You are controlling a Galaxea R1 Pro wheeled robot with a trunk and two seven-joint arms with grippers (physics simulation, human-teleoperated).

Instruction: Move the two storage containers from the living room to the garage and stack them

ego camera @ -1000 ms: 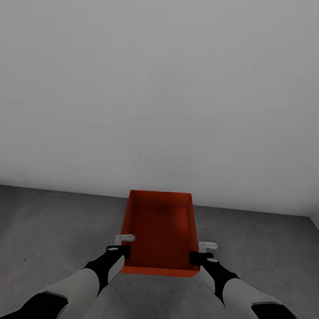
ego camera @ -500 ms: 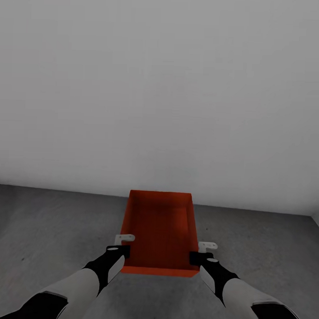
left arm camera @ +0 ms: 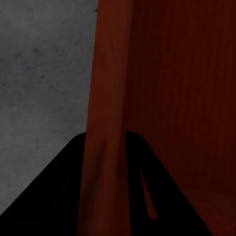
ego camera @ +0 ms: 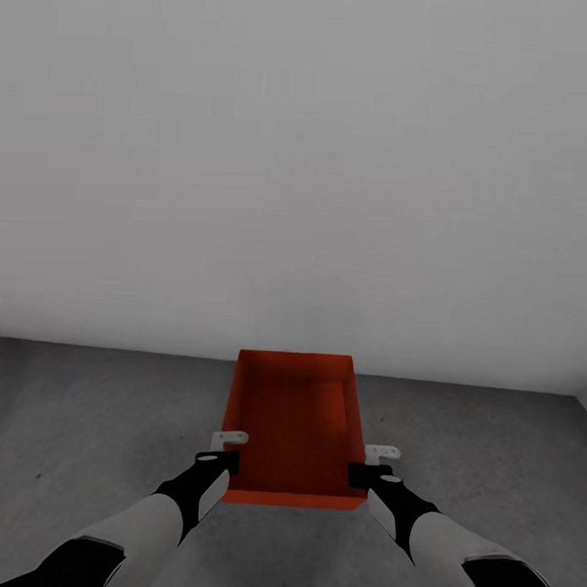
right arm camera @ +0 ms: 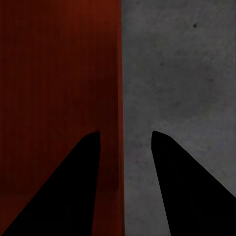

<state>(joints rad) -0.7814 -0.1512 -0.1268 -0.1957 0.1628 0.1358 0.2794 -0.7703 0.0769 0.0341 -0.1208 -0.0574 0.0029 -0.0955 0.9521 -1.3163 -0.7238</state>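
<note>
One orange-red open container [ego camera: 293, 425] | left gripper [ego camera: 229, 450] clamps one side wall, right gripper [ego camera: 368, 464] open around the other

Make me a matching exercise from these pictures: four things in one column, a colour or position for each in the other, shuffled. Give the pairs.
Column one:
1. storage container
2. floor
3. wall
4. left gripper

Column two:
A. pale grey, plain, behind the container
B. at the container's left long wall, near its close end
C. orange-red, open-topped, between both grippers
D. dark grey, speckled concrete

Pairs: 1-C, 2-D, 3-A, 4-B
</note>
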